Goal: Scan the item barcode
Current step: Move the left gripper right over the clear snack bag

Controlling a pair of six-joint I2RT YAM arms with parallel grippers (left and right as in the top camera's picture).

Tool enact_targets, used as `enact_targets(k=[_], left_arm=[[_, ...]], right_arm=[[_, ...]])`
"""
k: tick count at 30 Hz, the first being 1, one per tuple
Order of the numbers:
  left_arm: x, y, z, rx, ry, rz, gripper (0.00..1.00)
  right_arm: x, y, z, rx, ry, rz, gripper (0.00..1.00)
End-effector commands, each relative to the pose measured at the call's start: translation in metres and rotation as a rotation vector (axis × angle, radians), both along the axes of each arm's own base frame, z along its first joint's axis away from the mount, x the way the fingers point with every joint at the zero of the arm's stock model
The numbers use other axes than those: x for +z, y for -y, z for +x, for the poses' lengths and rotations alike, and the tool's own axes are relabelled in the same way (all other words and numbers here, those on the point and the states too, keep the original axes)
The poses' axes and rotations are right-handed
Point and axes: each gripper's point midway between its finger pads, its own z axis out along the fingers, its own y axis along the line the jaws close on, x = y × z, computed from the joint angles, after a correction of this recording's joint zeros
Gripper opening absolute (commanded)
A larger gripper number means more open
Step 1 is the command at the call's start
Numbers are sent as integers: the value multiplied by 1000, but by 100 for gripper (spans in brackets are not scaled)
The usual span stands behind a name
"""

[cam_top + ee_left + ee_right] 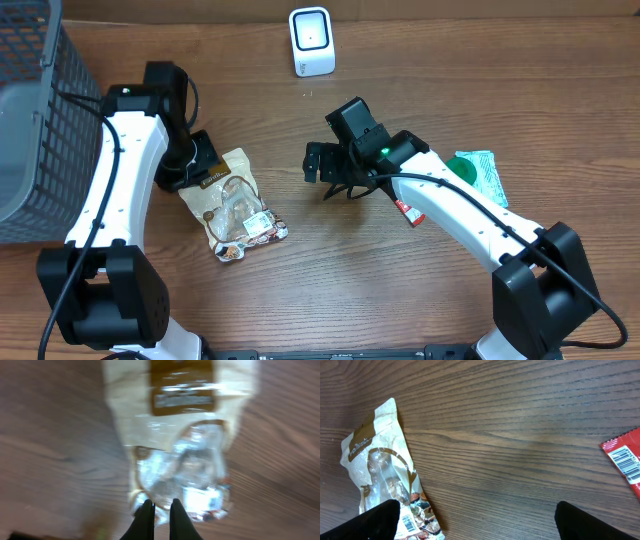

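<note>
The item, a beige and brown snack bag [232, 205] with a clear window, lies flat on the wooden table left of centre. My left gripper [203, 163] is at the bag's upper-left end. In the blurred left wrist view its gripper [161, 509] is shut above the bag [180, 435], and I see nothing between the fingers. My right gripper [335, 175] hovers open over bare wood at mid-table. Its wrist view shows the gripper [480, 525] with the bag [380, 470] and its barcode [407, 522] by the left fingertip [375, 520]. The white scanner [311, 40] stands at the back.
A grey wire basket [30, 120] fills the far left. A red packet [408, 210] lies under my right arm and shows with a barcode [625, 460] in the right wrist view. A green packet [480, 172] lies further right.
</note>
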Motion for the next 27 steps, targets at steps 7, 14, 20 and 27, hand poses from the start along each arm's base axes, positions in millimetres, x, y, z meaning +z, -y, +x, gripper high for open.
enact_targets(k=[7, 14, 20, 27], left_arm=[[-51, -40, -23, 179, -31, 233, 4], [-90, -40, -17, 173, 47, 230, 6], [-97, -12, -5, 111, 91, 64, 4], [-95, 23, 13, -45, 163, -69, 6]], right_arm=[[-3, -1, 0, -2, 1, -7, 100], [-3, -1, 0, -2, 1, -7, 100], [-3, -1, 0, -2, 2, -7, 100], [-3, -1, 0, -2, 2, -7, 100]])
